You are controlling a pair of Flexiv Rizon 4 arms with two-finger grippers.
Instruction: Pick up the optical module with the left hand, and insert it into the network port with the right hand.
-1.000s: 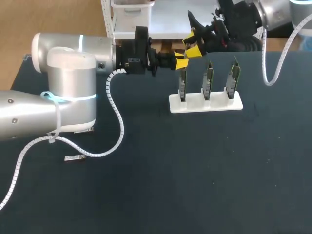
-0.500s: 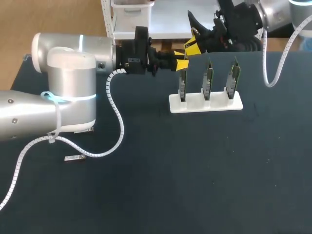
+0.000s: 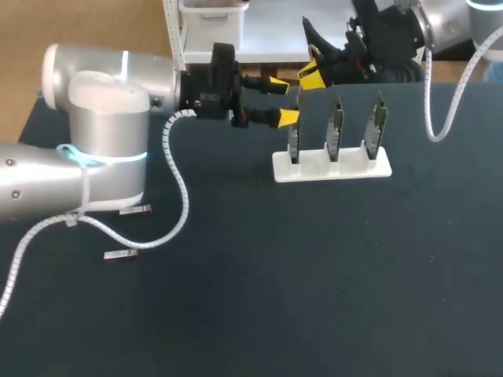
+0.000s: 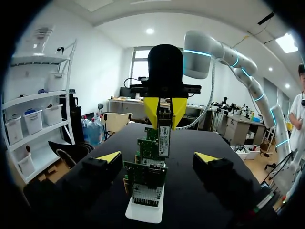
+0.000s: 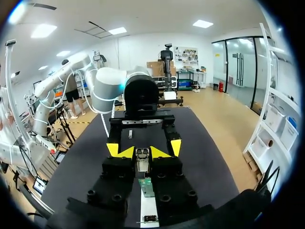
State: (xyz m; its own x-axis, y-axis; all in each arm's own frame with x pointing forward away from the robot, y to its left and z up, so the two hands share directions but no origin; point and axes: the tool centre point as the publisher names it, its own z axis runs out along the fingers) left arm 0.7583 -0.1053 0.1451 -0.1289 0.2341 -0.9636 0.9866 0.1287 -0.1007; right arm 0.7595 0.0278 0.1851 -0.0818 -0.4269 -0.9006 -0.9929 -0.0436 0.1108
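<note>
Dark table point(image 3: 314, 275): your left arm point(image 3: 102, 118) enters from the left. Its left gripper point(image 3: 280, 100) is released, fingers wide apart with nothing between them, just beside the top of the nearest board. The right gripper point(image 5: 142, 152) faces it, clenched on the optical module point(image 4: 164, 136), held above the three upright circuit boards point(image 3: 335, 126) in the white stand point(image 3: 331, 166). Two spare modules point(image 3: 120, 254) lie near the left arm's white cable point(image 3: 179, 188), well apart from the stand.
</note>
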